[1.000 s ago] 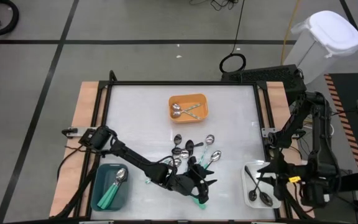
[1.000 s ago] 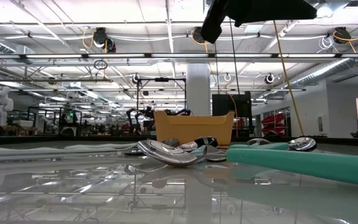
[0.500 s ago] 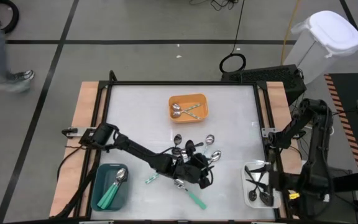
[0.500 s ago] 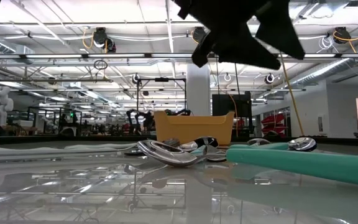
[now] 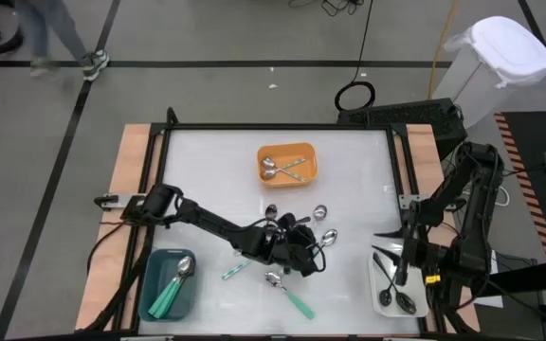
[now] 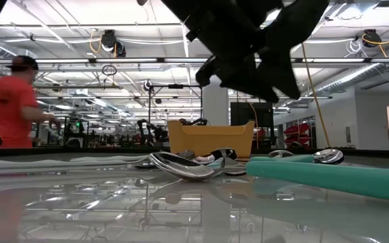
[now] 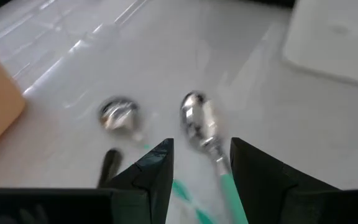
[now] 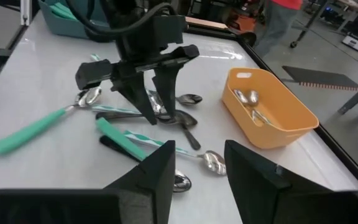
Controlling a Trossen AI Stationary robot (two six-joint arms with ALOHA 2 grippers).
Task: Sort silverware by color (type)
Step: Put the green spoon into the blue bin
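Observation:
Several spoons lie in a pile (image 5: 292,225) at the table's middle: silver ones, black ones and teal-handled ones. My left gripper (image 5: 311,256) hovers open just above the pile's near right side. Between its fingers (image 7: 197,168) a teal-handled spoon (image 7: 199,121) shows lying on the table, untouched. A second teal-handled spoon (image 5: 290,294) lies alone nearer the front edge. My right gripper (image 5: 385,248) hangs open and holds nothing over the white tray (image 5: 372,294), facing the pile (image 8: 166,115).
The orange tray (image 5: 309,163) at the far middle holds silver spoons. The teal tray (image 5: 154,270) at the near left holds teal-handled spoons (image 5: 171,289). Black spoons (image 5: 396,298) lie in the white tray. A teal-patterned spoon handle shows from under my left arm. A person walks beyond the table.
My left gripper has gone from over the lone teal-handled spoon toward the table's far edge and down, tipping forward over the pile. The lone spoon has not moved. My right gripper has rolled and swung round over the white tray toward the pile.

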